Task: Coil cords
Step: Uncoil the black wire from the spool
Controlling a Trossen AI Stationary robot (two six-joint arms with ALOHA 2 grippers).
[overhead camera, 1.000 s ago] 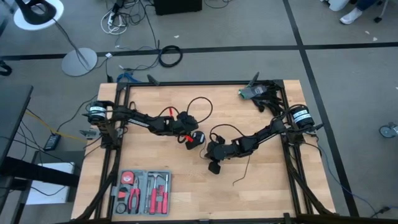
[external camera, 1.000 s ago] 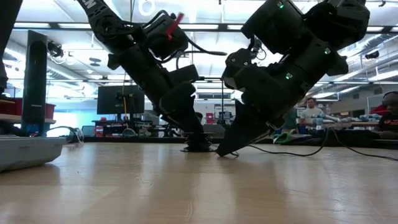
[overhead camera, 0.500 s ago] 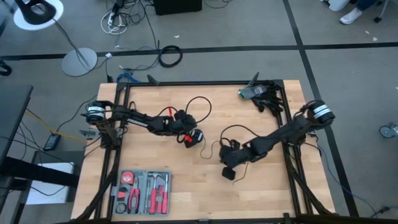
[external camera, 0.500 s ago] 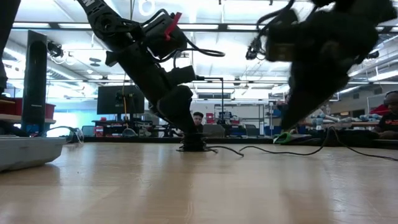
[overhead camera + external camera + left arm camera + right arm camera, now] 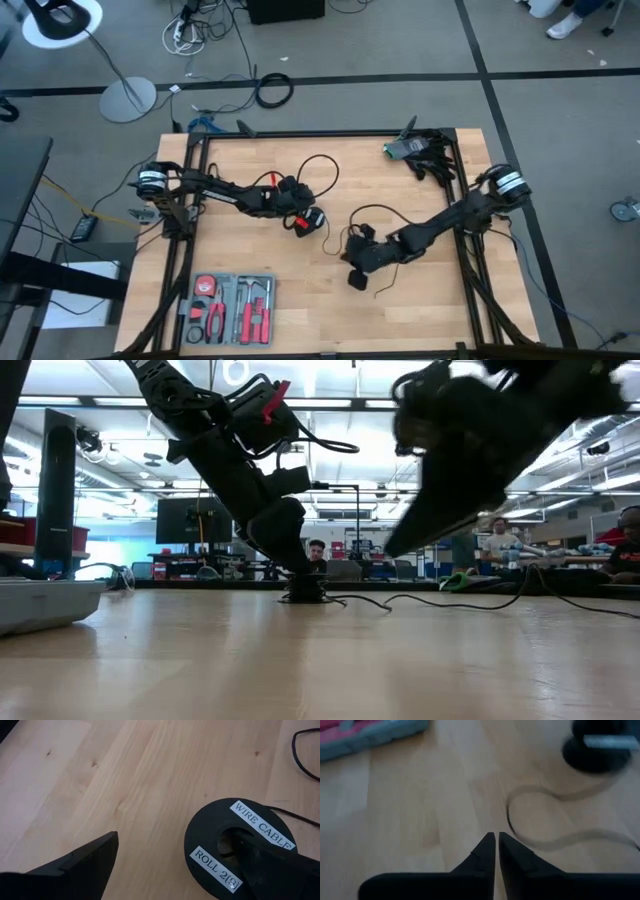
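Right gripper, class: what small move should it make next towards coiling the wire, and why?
Probably lower and open onto the loose wire ahead of it. The right gripper has its fingers nearly shut on nothing, above bare wood. The left gripper stands wide open at the spool, one finger in its centre hole, so the slack seems to be the right arm's job.

Bright overhead light — motion blur

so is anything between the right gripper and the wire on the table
Nothing visible. In the right wrist view only bare wood lies between the right gripper, fingers nearly together, and the wire curving ahead toward the spool.
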